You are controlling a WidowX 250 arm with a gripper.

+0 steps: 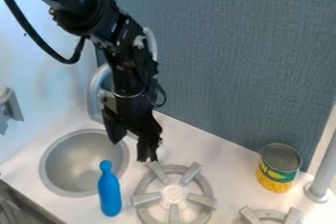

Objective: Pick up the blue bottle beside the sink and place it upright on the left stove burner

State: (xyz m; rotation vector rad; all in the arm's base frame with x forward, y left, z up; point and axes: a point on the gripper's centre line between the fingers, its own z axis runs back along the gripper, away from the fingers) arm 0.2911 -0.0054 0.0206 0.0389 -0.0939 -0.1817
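A black robot gripper hangs between a round gray sink and a gray stove burner, fingers apart and nothing between them. Nearby, a blue bottle-shaped object is on the white counter beside the sink, with a yellow-and-green can well apart at right. An off-center nudge could roll or tip the rounded blue object into the basin, and a low sideways sweep could snag a fingertip on the burner's raised prongs.
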